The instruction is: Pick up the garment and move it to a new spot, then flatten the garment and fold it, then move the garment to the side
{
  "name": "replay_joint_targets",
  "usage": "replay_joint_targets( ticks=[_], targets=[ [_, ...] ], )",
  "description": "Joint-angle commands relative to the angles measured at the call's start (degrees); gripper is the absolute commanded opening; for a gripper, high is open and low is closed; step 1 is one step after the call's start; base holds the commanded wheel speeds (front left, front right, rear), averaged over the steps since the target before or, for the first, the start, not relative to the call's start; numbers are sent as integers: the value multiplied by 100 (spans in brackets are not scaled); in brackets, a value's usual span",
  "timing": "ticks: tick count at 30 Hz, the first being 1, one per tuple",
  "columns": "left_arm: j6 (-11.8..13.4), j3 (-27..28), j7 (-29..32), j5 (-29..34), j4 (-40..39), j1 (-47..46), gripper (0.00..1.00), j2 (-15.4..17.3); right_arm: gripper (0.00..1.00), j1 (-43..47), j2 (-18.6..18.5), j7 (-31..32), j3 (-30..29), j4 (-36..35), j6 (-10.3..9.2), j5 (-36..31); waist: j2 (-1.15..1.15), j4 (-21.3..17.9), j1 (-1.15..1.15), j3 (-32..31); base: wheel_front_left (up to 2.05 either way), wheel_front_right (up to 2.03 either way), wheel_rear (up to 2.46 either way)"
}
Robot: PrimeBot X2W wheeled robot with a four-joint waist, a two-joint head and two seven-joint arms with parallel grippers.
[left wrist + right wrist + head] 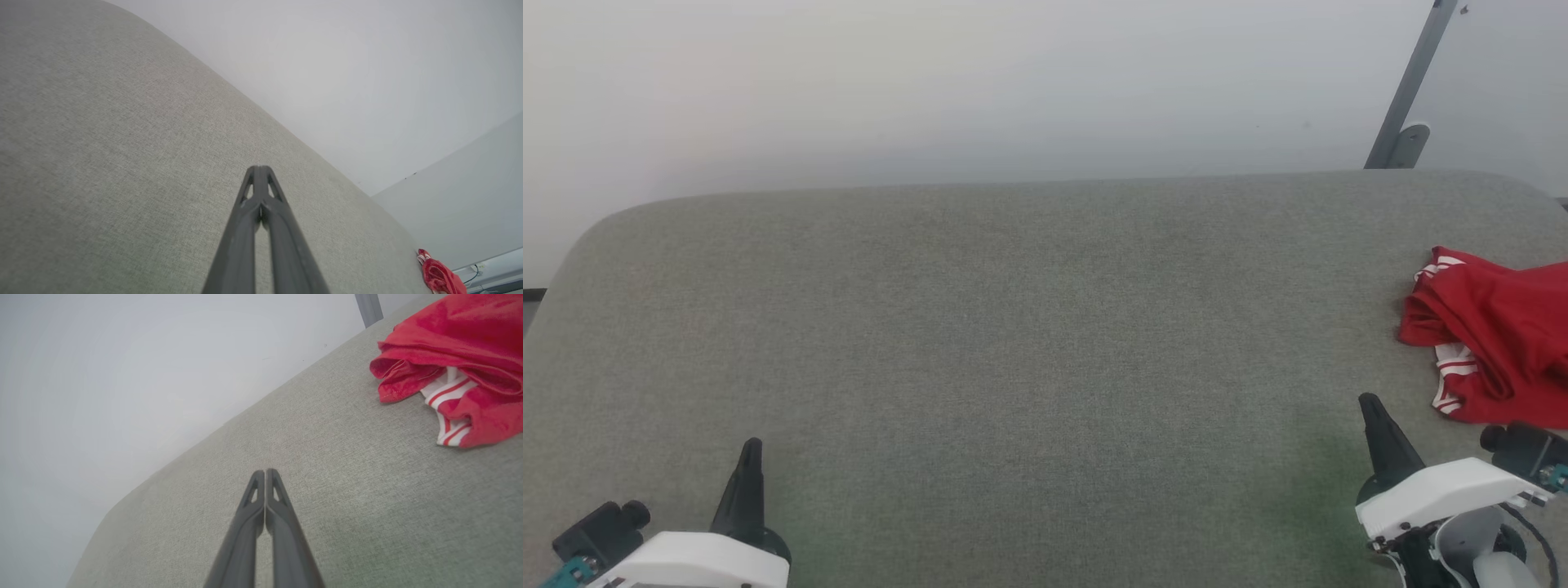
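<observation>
The garment [1499, 339] lies crumpled in a red heap at the right edge of the grey fabric table [1013, 327], with red-and-white striped trim showing along its near side. It also lies at the upper right of the right wrist view, garment [457, 355], and far off at the lower right of the left wrist view, garment [439, 277]. My right gripper [1368, 402] is shut and empty, a short way in front and to the left of the heap. My left gripper [752, 445] rests shut and empty at the lower left, far from it.
A pale wall rises behind the table's rounded far edge. A grey metal strut [1413, 82] leans against it at the upper right, beyond the table's back right corner. Cables [476, 271] hang past the table's far end.
</observation>
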Motion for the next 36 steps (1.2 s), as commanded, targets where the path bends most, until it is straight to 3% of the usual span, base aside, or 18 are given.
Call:
replay_joint_targets(
  ticks=[1,36],
  targets=[
    [-8,46,51,-185,-96,-172,0,20,0,-63,-3,35,-36,-126,1,207,0,2,0,1,0,0,0],
    [-15,103,666,-2129,-216,-410,0,-338,0,-10,226,461,-235,-448,2,2463,0,49,0,16,0,0,0]
  ],
)
